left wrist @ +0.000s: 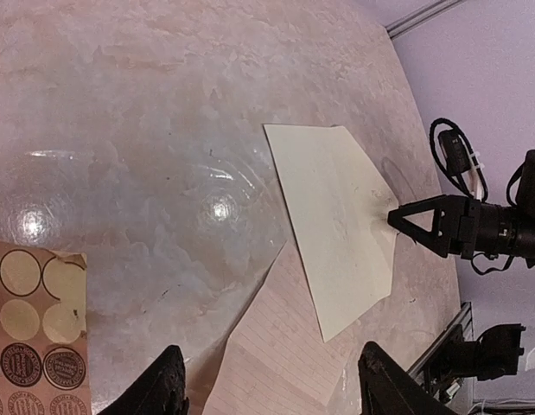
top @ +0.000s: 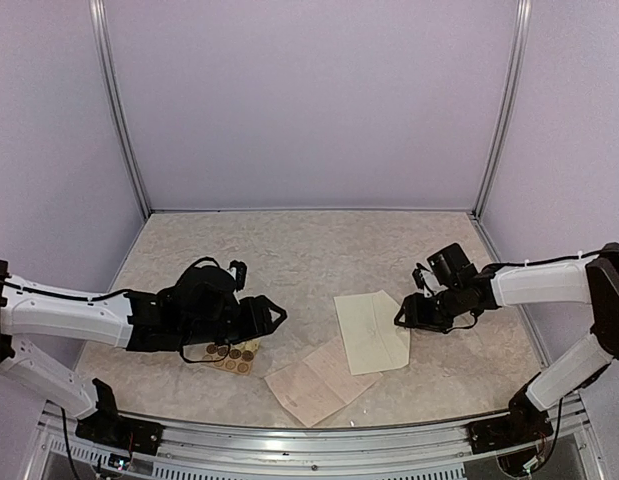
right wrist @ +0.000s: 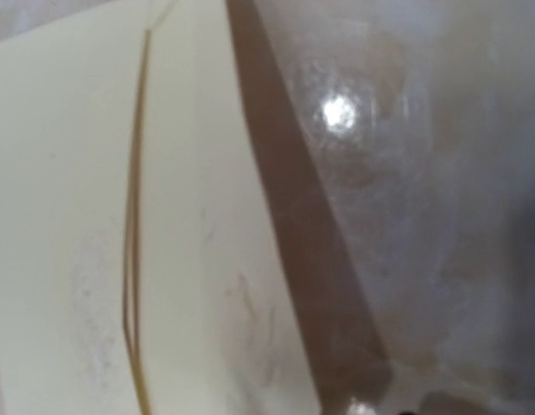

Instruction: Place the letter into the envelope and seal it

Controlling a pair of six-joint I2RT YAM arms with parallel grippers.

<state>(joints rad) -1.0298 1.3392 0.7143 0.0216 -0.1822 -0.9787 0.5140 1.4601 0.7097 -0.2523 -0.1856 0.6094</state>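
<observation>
Only the overhead view shows both arms whole, white-sleeved with black wrists, reaching in from the frame's left and right edges over the table [top: 289, 245], a glossy slab mottled pink-beige like marble. There is one envelope [top: 372, 330] right of centre, flat on the table. It is smooth cream paper, a rectangle with its triangular flap open and pointing toward the frame's right. The left wrist view shows more. The envelope [left wrist: 332, 225] lies over a corner of the letter [left wrist: 280, 363], pinkish paper ruled with fine lines. At the lower left is one tan sticker card [left wrist: 34, 346] with rows of round stickers, some pale and plain, some dark with print, and the frame edge cuts it off. In that view the left gripper [left wrist: 271, 372] has its two black fingers [left wrist: 163, 389] spread wide with nothing between them, hanging above the letter. From above, the left gripper [top: 274, 318] covers part of the sticker card [top: 232, 356]. The right gripper [left wrist: 397, 218] meets the tip of the flap. Its fingers taper to a point there, and I cannot tell whether they pinch the paper. The right wrist view is close and blurred: the envelope [right wrist: 94, 242] crossed by a thin brown line, a dark shadow beside it, and the table [right wrist: 440, 216] with a bright glare spot.
</observation>
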